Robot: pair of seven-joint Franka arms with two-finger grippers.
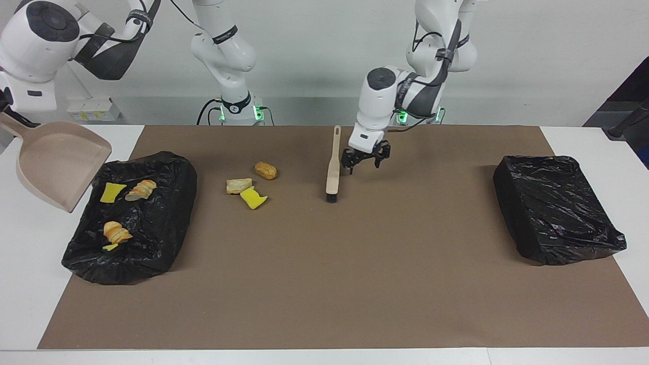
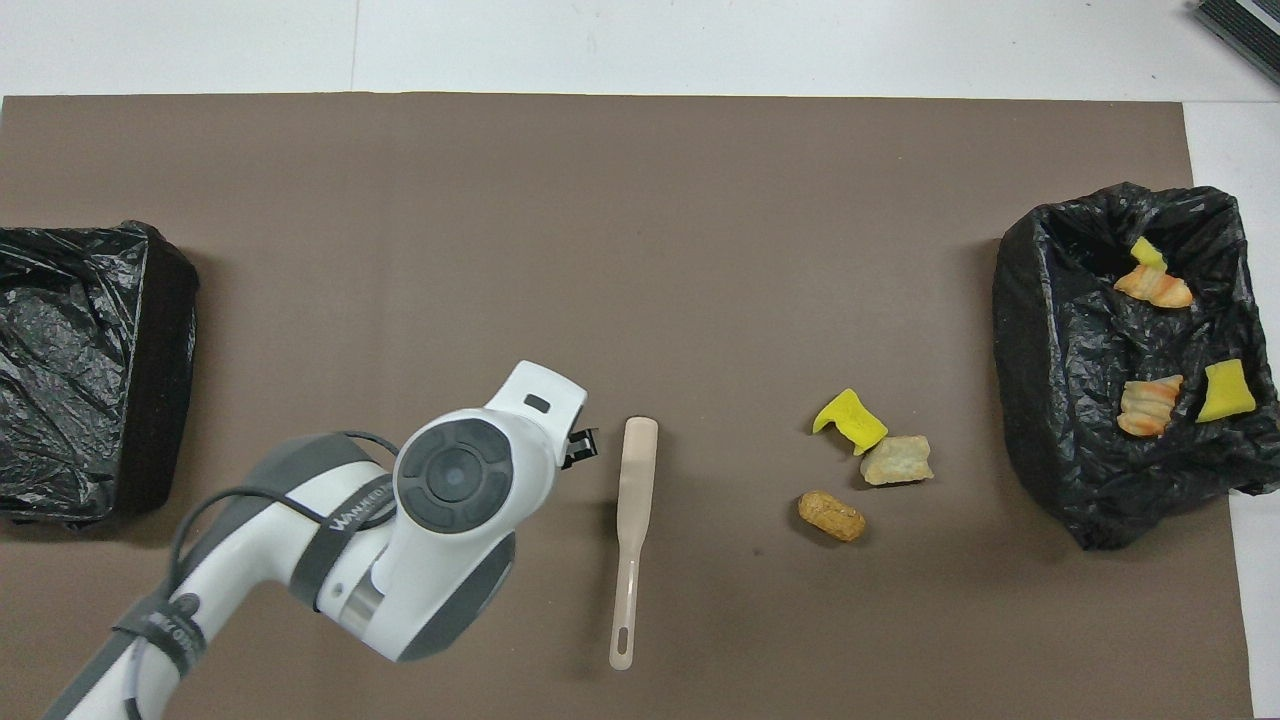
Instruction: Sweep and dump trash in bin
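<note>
About half of the task is judged done. Four pieces of trash [image 1: 140, 190] are being held in the bin [image 1: 152, 228] at the lower left of the facing view: two yellow, two bread-like. Three more pieces are lying on the mat [image 1: 324, 284], left of centre and a little above the middle: a brown chunk [image 1: 265, 170], a pale chunk [image 1: 239, 185] and a yellow scrap [image 1: 252, 197] touching it.

The dustpan [image 1: 58, 162] is being held up, tilted and empty, at the upper left edge of that view, just beside the bin. Its handle is being gripped by the right gripper [image 1: 7, 109], which is partly cut off by the frame edge, with its fingers closed narrowly on the handle.

The brush [image 1: 332, 170] is lying flat on the mat at upper centre, bristles toward the bottom of the frame, gripped by nothing. The left gripper [image 1: 363, 163] is being held low over the mat just right of it, fingers spread wide and empty.

A second bin [image 1: 555, 208] at the right of the view is not being used; no trash is seen in it.

What is judged left: the brush is to be taken up, the dustpan set down by the three pieces, and these swept in and dumped.
</note>
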